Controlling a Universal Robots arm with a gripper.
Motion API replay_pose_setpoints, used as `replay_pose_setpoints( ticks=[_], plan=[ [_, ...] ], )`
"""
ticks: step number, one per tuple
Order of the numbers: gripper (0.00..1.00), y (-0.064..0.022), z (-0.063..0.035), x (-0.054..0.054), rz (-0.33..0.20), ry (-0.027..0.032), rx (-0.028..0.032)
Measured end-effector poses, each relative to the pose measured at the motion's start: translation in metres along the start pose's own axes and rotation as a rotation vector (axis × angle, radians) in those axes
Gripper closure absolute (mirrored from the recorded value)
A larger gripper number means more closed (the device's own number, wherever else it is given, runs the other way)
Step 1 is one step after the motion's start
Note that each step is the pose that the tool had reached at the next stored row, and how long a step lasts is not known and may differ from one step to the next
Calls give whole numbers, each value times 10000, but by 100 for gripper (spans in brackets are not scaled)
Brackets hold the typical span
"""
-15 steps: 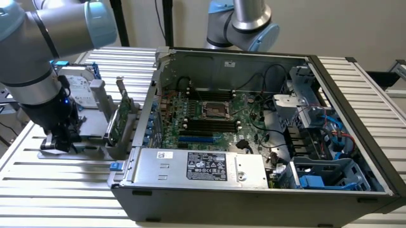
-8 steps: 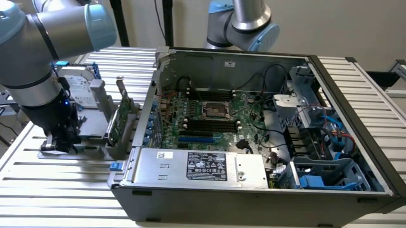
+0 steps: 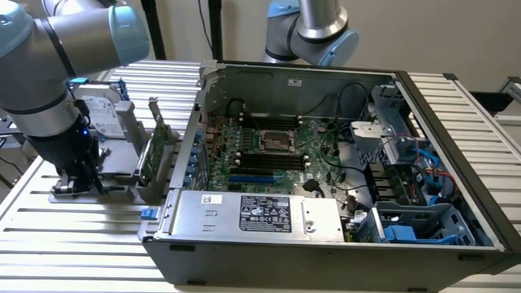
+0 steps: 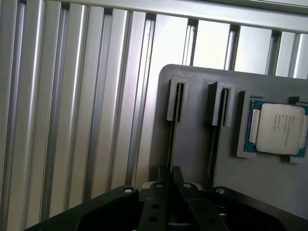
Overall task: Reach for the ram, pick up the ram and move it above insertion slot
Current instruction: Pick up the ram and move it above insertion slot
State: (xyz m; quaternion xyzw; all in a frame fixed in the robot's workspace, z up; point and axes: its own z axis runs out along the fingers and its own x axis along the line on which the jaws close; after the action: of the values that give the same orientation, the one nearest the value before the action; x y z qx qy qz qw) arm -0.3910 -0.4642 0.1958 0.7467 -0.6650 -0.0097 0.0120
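Claw is down at the grey holder on the bench, at the exterior view's left, just beside the open PC case.

Wrist view: my claw has its two fingers pressed nearly together over the nearer of the holder's two narrow slots. They pinch a thin dark edge standing in that slot, which I read as the ram seen edge-on. It is seated in the holder, not lifted.

A CPU lies flat in a recess of the holder, on the far side of the second slot.

Exterior view: a green card stands upright in the holder between my arm and the case. A drive stands behind my arm. The board's dark memory slots lie inside the case, well apart from my claw.
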Motion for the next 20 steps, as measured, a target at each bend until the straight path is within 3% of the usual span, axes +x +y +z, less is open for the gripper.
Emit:
replay_pose_setpoints(
  ticks=[8, 20],
  plan=[
    [86, 0, 0, 0, 67, -4, -3],
    [86, 1, -43, 1, 205, -94, 7]
  ],
)
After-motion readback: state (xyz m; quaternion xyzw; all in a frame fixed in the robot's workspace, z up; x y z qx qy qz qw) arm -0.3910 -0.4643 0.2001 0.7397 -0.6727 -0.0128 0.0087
